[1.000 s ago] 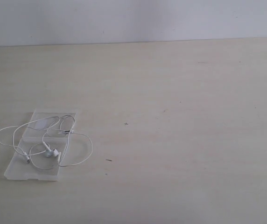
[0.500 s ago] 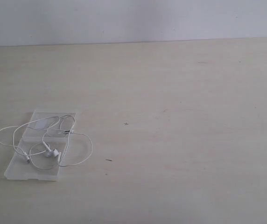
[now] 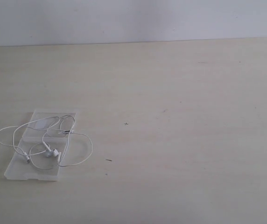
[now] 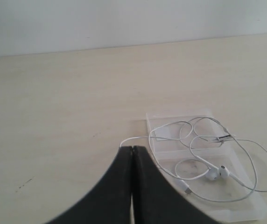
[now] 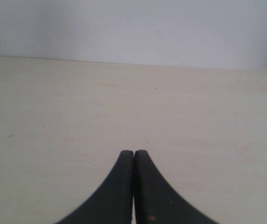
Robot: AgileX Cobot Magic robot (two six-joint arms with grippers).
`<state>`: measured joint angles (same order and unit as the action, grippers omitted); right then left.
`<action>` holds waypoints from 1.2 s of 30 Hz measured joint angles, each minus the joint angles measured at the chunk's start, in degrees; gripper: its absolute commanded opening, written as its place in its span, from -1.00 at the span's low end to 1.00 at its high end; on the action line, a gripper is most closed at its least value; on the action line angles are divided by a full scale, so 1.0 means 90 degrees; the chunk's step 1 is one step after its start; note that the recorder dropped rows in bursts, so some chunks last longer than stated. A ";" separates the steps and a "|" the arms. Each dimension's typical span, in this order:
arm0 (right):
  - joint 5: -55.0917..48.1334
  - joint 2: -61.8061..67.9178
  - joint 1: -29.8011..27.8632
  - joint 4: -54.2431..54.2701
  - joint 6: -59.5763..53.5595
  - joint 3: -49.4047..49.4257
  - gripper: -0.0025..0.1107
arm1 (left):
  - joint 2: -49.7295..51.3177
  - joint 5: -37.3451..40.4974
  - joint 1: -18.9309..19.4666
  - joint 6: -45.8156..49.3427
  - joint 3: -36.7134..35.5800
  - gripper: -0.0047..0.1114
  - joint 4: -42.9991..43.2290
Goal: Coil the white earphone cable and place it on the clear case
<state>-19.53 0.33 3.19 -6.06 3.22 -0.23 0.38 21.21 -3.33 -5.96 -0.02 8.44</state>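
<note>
The white earphone cable (image 3: 54, 152) lies in loose loops across the clear case (image 3: 40, 171) at the table's left front; some loops spill past the case's edges onto the table. Its two earbuds rest side by side on the near half. Neither gripper shows in the exterior view. In the left wrist view the cable (image 4: 216, 172) and the case (image 4: 238, 209) lie beyond my left gripper (image 4: 132, 149), which is shut with nothing in it; one loop passes behind its tips. My right gripper (image 5: 134, 152) is shut and holds nothing, over bare table.
The pale wooden table (image 3: 180, 121) stretches wide to the right of the case, with a few small dark specks (image 3: 108, 160). A light wall (image 3: 133, 18) stands along the table's far edge.
</note>
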 measured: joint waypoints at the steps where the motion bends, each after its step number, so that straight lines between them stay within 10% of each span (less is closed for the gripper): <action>1: 0.0000 0.0000 0.0000 0.0000 0.0000 0.0000 -0.96 | 0.0000 0.0000 0.0000 0.0000 0.0000 -0.92 0.0044; 36: 0.0000 0.0000 0.0000 0.0000 0.0000 0.0000 -0.96 | 0.0000 0.0000 0.0000 0.0012 0.0000 -0.92 0.0117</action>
<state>-19.53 0.33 3.19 -6.06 3.22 -0.23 0.38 21.21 -3.33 -5.86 -0.02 9.49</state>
